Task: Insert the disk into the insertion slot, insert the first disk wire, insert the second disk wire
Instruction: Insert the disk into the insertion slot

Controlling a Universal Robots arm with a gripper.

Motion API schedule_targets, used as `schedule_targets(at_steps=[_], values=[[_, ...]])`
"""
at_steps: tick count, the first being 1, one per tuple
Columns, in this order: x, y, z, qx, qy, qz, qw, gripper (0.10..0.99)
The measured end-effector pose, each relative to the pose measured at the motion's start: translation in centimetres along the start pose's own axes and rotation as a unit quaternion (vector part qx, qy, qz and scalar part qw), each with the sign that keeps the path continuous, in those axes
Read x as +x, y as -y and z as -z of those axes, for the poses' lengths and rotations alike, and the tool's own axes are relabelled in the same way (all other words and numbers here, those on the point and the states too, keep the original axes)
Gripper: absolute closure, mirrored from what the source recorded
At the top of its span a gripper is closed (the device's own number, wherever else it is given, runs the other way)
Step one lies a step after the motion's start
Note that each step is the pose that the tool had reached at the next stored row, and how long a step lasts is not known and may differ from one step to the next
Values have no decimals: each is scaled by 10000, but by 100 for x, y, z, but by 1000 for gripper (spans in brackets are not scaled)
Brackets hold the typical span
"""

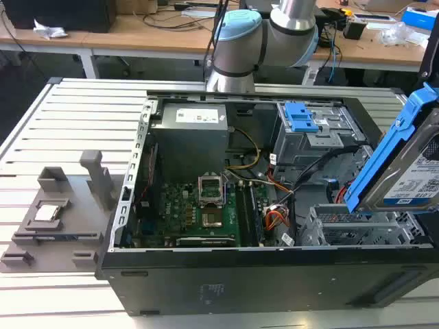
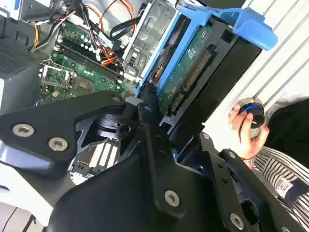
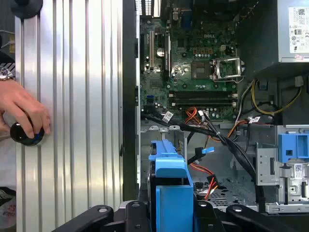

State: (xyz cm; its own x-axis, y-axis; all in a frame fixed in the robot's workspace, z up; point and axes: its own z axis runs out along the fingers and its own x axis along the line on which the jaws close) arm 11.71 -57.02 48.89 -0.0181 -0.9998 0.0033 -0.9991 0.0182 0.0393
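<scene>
The gripper [image 3: 171, 212] was clamped on the disk [image 1: 411, 171], its black jaws closed against either side of the drive's bright blue carrier, as the first wrist view showed. In the exterior view the disk hung tilted above the end of the open computer case [image 1: 206, 288] at the exterior view's right, with its white-and-blue label turned toward the camera. The insertion slot [image 1: 343, 229], a low grey perforated cage, sat just below the disk and apart from it. Beyond the cage, on the far side, stood a taller grey bay [image 1: 309, 140] topped by 1 blue latch [image 1: 300, 116]. A bundle of orange, red and yellow wires [image 1: 274, 219] lay between the cage and the green motherboard [image 1: 199, 205], and the power supply [image 1: 192, 133] sat farther back. The arm [image 1: 240, 41] rose behind the case. On the slatted metal table [image 1: 68, 123], at the exterior view's left, a grey fixture [image 1: 82, 199] carried 1 small square chip [image 1: 49, 212]. In the second wrist view the disk's green circuit-board side faced the camera, and a person's hand [image 2: 246, 130], in a striped sleeve [image 2: 277, 169], rested on a black knob [image 2: 253, 113] on the table beside the case.
</scene>
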Motion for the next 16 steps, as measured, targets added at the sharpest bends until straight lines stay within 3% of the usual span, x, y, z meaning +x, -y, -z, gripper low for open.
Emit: schedule_targets(at_steps=[3, 16], values=[[0, -4, -50, 0, 0, 0, 10000, 725], [-44, -4, -66, 0, 1, 0, 10000, 725]])
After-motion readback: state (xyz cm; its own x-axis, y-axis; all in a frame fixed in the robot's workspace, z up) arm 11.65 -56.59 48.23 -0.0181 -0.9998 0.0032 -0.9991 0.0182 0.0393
